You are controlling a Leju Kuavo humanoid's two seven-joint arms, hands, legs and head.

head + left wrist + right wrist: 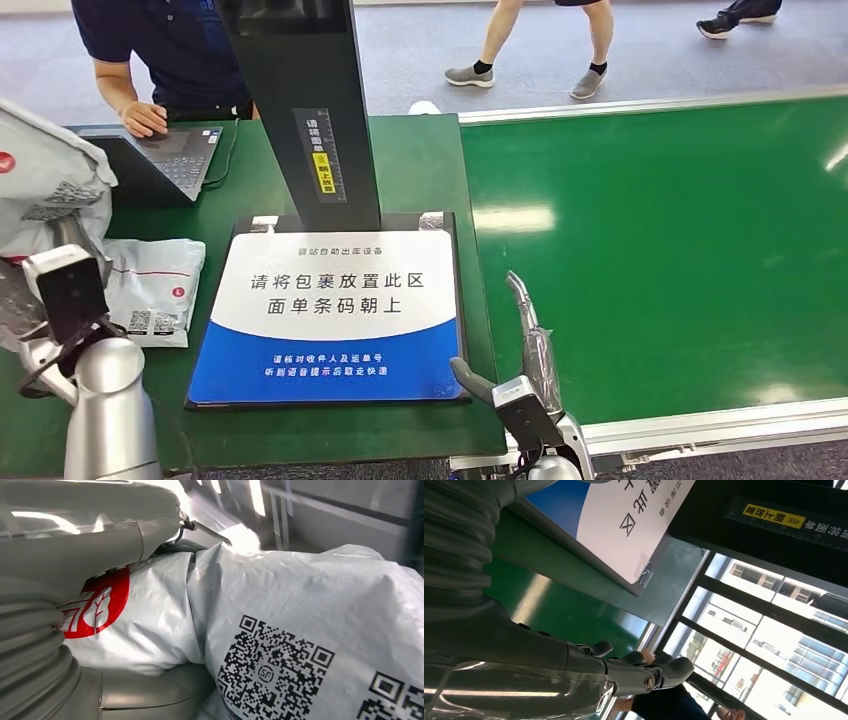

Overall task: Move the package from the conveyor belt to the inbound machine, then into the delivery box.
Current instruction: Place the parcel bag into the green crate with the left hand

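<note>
Grey floor is seen beyond the work area, where the legs of passers-by (540,45) are visible at the far side. Most of the right half of the head view is taken up by the green conveyor belt (680,240), edged by a pale metal rail. Beside it, on the left, a green bench (420,160) is set, and on it the inbound machine (330,310) is placed: a flat plate with a white and blue printed sheet, from the back of which a dark post (300,100) rises. At the far left corner of the bench a laptop (165,160) is being used by a person (165,50), one hand resting on it. A white package (45,180) with printed codes and a red mark is held up at the left edge of the head view, above the bench and left of the plate; in the left wrist view it is seen clamped by the left hand (75,540), thumb pressed over its crumpled plastic. A second white parcel (155,290) lies flat on the bench just beside the plate's left edge. The right hand (525,350) is held near the plate's right front corner, at the belt's edge, its fingers (659,672) extended and apart, with nothing in them.
</note>
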